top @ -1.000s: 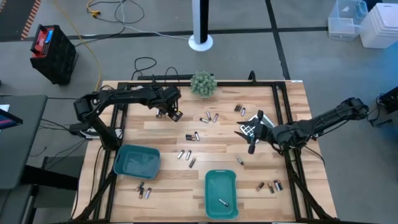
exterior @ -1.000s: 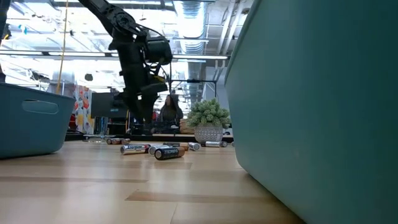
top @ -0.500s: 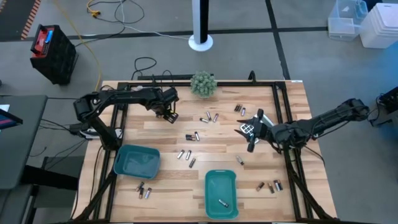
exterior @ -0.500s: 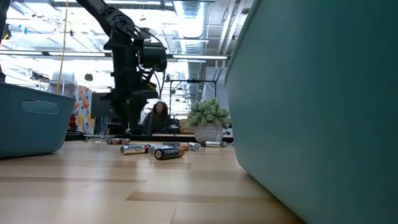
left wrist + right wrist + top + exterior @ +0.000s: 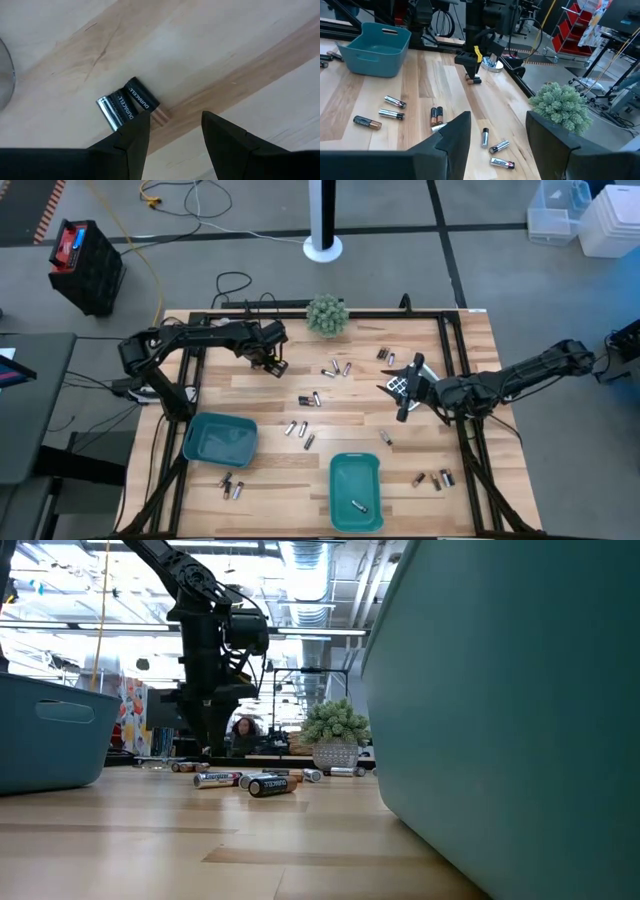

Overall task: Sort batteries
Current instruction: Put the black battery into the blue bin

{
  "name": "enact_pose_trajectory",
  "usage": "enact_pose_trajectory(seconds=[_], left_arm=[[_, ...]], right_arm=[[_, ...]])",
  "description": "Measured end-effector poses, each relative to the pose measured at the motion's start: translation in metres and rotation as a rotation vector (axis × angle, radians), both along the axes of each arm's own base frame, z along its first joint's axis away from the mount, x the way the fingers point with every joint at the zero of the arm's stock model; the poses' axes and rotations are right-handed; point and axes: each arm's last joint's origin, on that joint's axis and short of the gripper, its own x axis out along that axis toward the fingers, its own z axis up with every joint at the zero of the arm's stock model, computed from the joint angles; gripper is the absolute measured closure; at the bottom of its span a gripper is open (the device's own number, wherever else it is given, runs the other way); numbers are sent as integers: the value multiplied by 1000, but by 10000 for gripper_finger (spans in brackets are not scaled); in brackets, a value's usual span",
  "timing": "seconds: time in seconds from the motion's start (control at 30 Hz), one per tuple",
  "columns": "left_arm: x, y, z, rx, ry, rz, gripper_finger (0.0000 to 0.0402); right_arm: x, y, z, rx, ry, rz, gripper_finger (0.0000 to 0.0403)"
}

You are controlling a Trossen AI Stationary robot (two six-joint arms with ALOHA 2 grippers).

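**A:** What has moved since a second ago?

**B:** The left gripper [image 5: 275, 363] has drawn back slightly toward its own side at the far-left part of the table [image 5: 260, 470] and now sits low over the wood. Its fingers stand apart with nothing between them. The right gripper [image 5: 404, 402] has barely shifted.

**A:** Why is the left one parked there?

**B:** I judge it is lining up on a pickup. Its wrist camera shows two dark cells [image 5: 127, 102] lying side by side on the boards, just beyond the fingertips, touching neither finger.

**A:** Going left to right, what do you count?

**B:** First the left tray [image 5: 219, 438], with no cell I can make out inside. In front of it, a small cluster of batteries [image 5: 232, 486], three as far as I can tell. Mid-table, three by the centre and three more a little nearer. Behind them sits a small potted plant [image 5: 326, 314] at the far edge, with about three cells beside it.

**A:** And further right?

**B:** The right tray [image 5: 356, 491] holds one cell [image 5: 360, 505]. Two or three cells lie near the calculator [image 5: 401, 385], which sits just ahead of the right gripper. One lone cell lies nearer, then three by the right rail.

**A:** The right gripper's state?

**B:** Half open, empty, hovering above the table and waiting. Sorting looks barely begun.
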Motion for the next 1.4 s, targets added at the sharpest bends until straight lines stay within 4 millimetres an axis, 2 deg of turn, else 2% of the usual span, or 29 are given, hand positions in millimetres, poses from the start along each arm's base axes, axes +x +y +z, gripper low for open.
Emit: enact_pose_trajectory(seconds=[0.6, 0.73, 0.9, 1.07, 1.23, 1.4], left_arm=[[6, -6, 0, 4, -39, 11, 228], [23, -19, 3, 14, -133, -137, 228], [44, -45, 9, 105, -196, -476, 228], [54, -70, 10, 112, -218, -706, 228], [61, -87, 5, 133, -204, -844, 228], [71, -92, -7, 125, -223, -876, 228]], right_arm=[[0, -3, 0, -7, 8, -18, 198], [0, -3, -1, -8, 9, -18, 198], [0, -3, -1, -8, 9, -18, 198], [0, -3, -1, -10, 10, -17, 198], [0, -3, -1, -10, 11, -17, 198], [0, -3, -1, -10, 11, -17, 198]])
